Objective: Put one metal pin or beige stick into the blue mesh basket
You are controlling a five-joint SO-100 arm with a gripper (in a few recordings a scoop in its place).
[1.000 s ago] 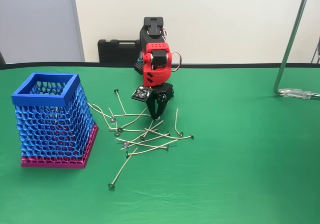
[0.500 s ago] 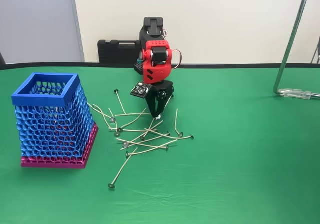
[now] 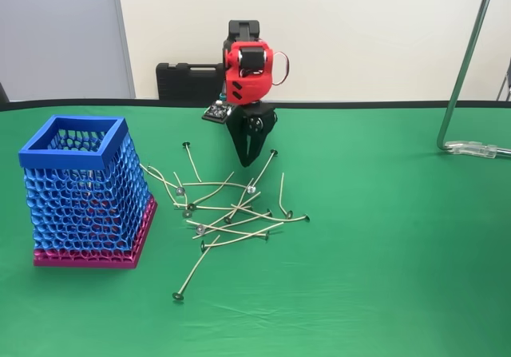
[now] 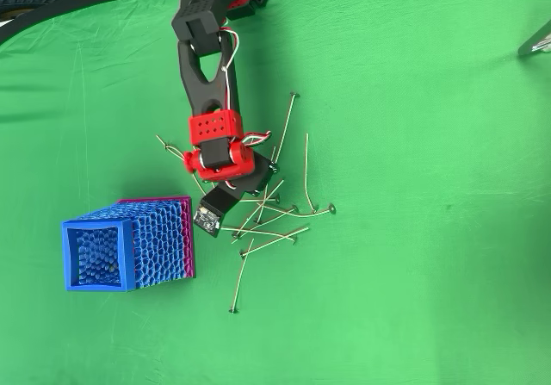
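A: Fixed view first, starting at the left of the frame. What is sitting there?

B: The blue mesh basket [image 3: 84,191] is standing upright at the left on the green table [image 3: 383,245], magenta base down. In the overhead view the basket [image 4: 127,244] is lying in the lower left.

A: And moving right?

B: The loose pile of pins [image 3: 227,217] is sprawling across the middle of the frame, just right of the basket and not touching it. Overhead, the same pile [image 4: 267,221] is spreading below my wrist.

A: Where are you?

B: My gripper [image 3: 250,163] is hanging above the upper edge of the pile, fingers pointing down and pressed together beside one metal pin [image 3: 260,170]. That pin is slanting up to the right, its dark head near the centre of the frame and its lower end among the others.

A: Further right?

B: A metal stand [image 3: 467,61] is rising at the right edge.
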